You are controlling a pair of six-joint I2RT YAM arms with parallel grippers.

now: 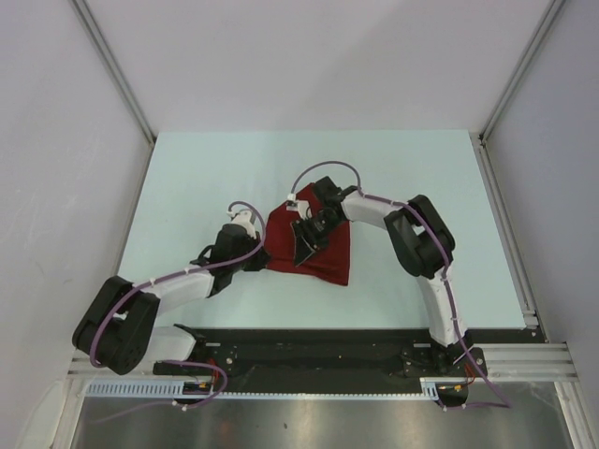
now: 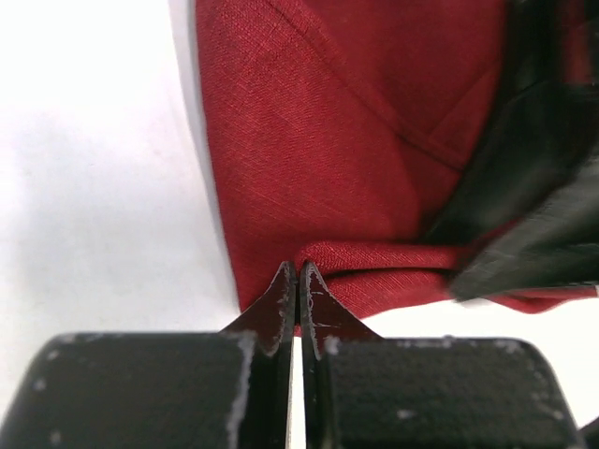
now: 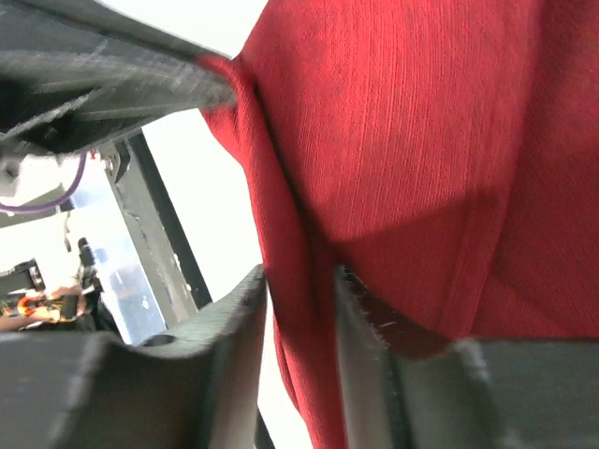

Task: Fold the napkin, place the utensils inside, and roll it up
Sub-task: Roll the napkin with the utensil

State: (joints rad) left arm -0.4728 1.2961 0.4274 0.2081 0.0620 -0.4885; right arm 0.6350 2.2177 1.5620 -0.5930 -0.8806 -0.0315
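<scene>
A pale blue-green tabletop [image 1: 187, 187] fills the middle of the overhead view, enclosed by grey walls. Along its near edge runs a dark mounting rail [image 1: 309, 348] that carries both arm bases.

The left arm [image 1: 178, 285], white and black with a purple cable, reaches from the lower left toward the centre. The right arm [image 1: 416, 238] rises from the lower right, bends, and stretches leftward over the centre.

The napkin [image 1: 332, 257], a dark red cloth, lies folded near the middle of the tabletop between the two arms. It forms a rough four-sided shape, with layered folds showing as diagonal lines in the left wrist view.

The left pincer [image 2: 297, 273] sits low at the napkin's left, near edge. Its two black fingers are pressed together, with only a thin slit between them, and they pinch the cloth where its hem rolls over.

The right pincer [image 3: 299, 281] hangs over the near part of the napkin. Its jaws stand a narrow way apart, with a raised ridge of the red cloth running between them. From the left wrist view it appears only as a dark blurred shape above the cloth.
</scene>
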